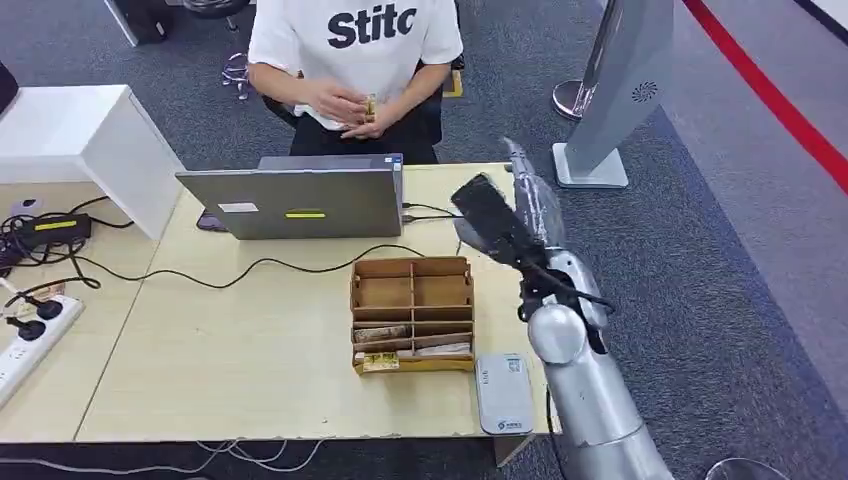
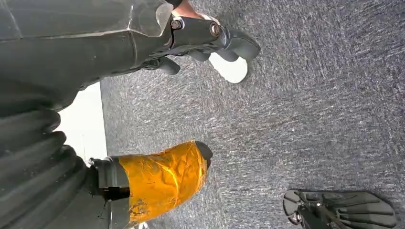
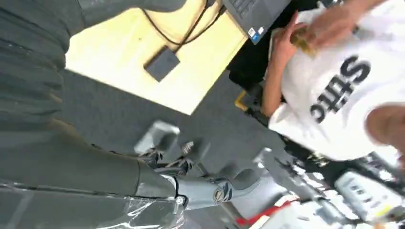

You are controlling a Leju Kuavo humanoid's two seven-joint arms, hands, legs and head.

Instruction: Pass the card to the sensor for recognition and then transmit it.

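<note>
A person in a white T-shirt stands behind the table and holds a small gold card in both hands; the right wrist view shows that card too. My right hand is raised over the table's far right corner, stretched toward the person, fingers apart and holding nothing. The grey-white sensor lies flat at the table's near right edge, beside my right forearm. My left hand hangs over the carpet, its orange-taped thumb apart from the fingers, with nothing in it.
A cardboard divider box with cards in its near slots sits just left of the sensor. A grey laptop stands at the far edge, cables trailing left to power strips. A grey stand rises to the right of the wooden table.
</note>
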